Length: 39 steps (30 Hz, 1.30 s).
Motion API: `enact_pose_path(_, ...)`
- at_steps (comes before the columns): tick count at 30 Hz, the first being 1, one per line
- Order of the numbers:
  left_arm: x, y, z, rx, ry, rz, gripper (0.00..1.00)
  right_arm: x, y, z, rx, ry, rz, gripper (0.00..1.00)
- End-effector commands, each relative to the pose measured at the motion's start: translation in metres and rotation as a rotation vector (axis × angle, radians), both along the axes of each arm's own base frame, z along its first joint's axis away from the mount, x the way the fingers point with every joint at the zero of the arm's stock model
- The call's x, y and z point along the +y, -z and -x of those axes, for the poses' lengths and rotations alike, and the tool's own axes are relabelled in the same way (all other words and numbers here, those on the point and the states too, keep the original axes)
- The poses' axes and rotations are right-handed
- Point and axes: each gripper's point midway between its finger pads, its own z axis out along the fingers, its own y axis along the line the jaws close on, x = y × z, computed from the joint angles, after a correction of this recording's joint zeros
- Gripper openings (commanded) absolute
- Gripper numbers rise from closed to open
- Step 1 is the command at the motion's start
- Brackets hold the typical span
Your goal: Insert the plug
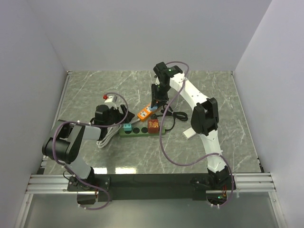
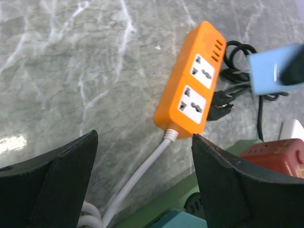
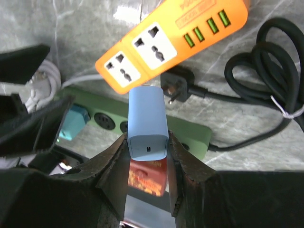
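While the right gripper (image 3: 148,142) clamps the blue charger plug (image 3: 148,118) just short of the orange power strip (image 3: 171,42) | left gripper (image 2: 144,137) — jaws wide, holding nothing — near the strip's cable end | next: square the plug over a socket, press straight in.

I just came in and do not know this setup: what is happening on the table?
The right fingers are shut on a blue charger and hold it close over the sockets of the orange strip; it is not yet plugged in. The left fingers stand open and empty near the cable end of that strip. A green strip lies beside it.
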Motion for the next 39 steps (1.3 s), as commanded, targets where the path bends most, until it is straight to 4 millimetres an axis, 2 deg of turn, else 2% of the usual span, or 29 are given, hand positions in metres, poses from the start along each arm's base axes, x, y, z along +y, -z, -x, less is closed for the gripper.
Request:
enact_pose_path(1,-0.013,-0.018,0.002,-0.091,0.088,0.033,0.86,0.013,-0.003,-0.01,-0.029,0.033,-0.041,0.0)
enact_pose_path(6,-0.016,-0.007,-0.009,-0.076,0.088,0.027,0.88,0.031,0.006,-0.014,-0.046,0.042,-0.09,0.0)
enact_pose_path(8,-0.015,0.006,-0.015,-0.039,0.074,0.015,0.88,0.034,0.009,-0.016,-0.045,0.067,-0.098,0.0)
enact_pose_path(11,-0.017,0.006,-0.026,-0.037,0.061,0.014,0.88,0.035,0.014,-0.021,-0.044,0.074,-0.087,0.0)
enact_pose_path(18,-0.024,0.008,-0.035,-0.031,0.069,0.01,0.88,0.028,0.02,-0.022,-0.037,0.111,-0.048,0.0)
enact_pose_path(21,-0.032,0.012,-0.035,-0.016,0.089,0.007,0.88,0.025,0.022,-0.015,-0.014,0.121,-0.042,0.0)
enact_pose_path(29,-0.069,0.021,-0.027,-0.007,0.194,0.002,0.87,0.001,0.006,-0.032,-0.135,0.16,0.051,0.0)
enact_pose_path(31,-0.073,0.017,-0.027,-0.03,0.194,-0.003,0.87,0.001,-0.017,-0.046,-0.242,0.149,0.014,0.0)
enact_pose_path(32,-0.072,0.01,-0.028,-0.05,0.192,-0.001,0.88,0.001,-0.035,-0.045,-0.294,0.143,-0.013,0.0)
enact_pose_path(33,-0.069,0.007,-0.031,-0.061,0.176,-0.015,0.88,0.005,-0.05,-0.059,-0.385,0.117,-0.053,0.0)
enact_pose_path(34,-0.068,0.001,-0.032,-0.072,0.17,-0.02,0.88,0.009,-0.063,-0.06,-0.433,0.075,-0.087,0.0)
enact_pose_path(35,-0.068,-0.012,-0.034,-0.104,0.171,-0.018,0.88,0.009,-0.082,-0.061,-0.494,0.029,-0.118,0.0)
enact_pose_path(36,-0.068,-0.018,-0.034,-0.123,0.174,-0.022,0.88,0.007,-0.095,-0.068,-0.585,-0.08,-0.124,0.0)
enact_pose_path(37,-0.068,-0.025,-0.033,-0.139,0.181,-0.021,0.89,0.016,-0.109,-0.061,-0.618,-0.187,-0.184,0.0)
enact_pose_path(38,-0.069,-0.037,-0.03,-0.169,0.193,-0.015,0.89,0.015,-0.122,-0.057,-0.671,-0.268,-0.185,0.0)
enact_pose_path(39,-0.068,-0.044,-0.029,-0.196,0.202,-0.022,0.89,0.008,-0.125,-0.055,-0.729,-0.393,-0.141,0.0)
